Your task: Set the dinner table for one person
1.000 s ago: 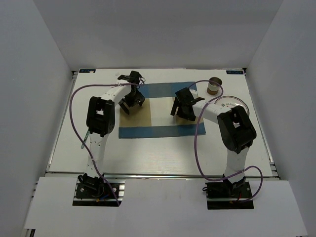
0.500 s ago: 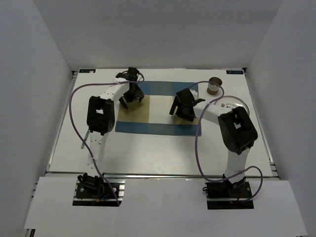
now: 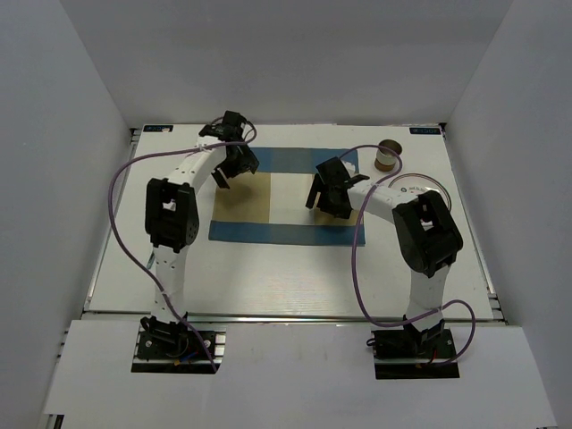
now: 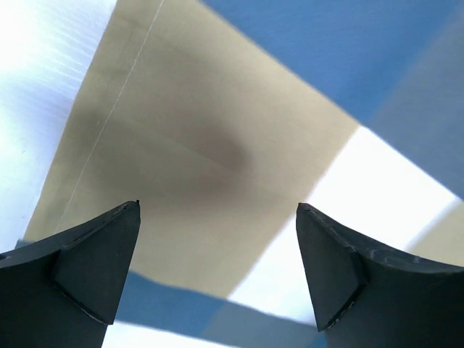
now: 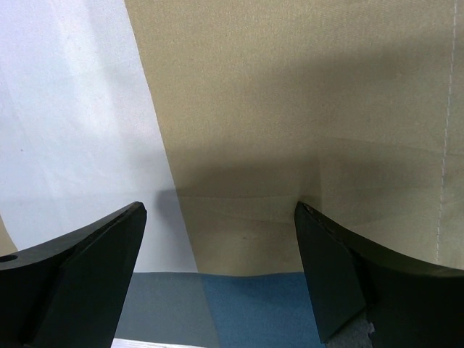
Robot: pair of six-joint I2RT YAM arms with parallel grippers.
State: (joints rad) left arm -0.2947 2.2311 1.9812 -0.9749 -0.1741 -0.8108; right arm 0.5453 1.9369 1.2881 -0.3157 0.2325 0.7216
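Blue-tan mat [image 3: 277,201] lay flat on desk [image 3: 268,277]. Left pincer [image 4: 217,217], right pincer [image 5: 217,210] spread, empty, above it. Plate [image 3: 429,186], cup [image 3: 386,156] beside mat, not yet placed. Judged early stage.

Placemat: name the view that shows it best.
Top external: the placemat shows almost whole, lying on the table. Both wrist views show only close patches of its tan, white and blue cloth.
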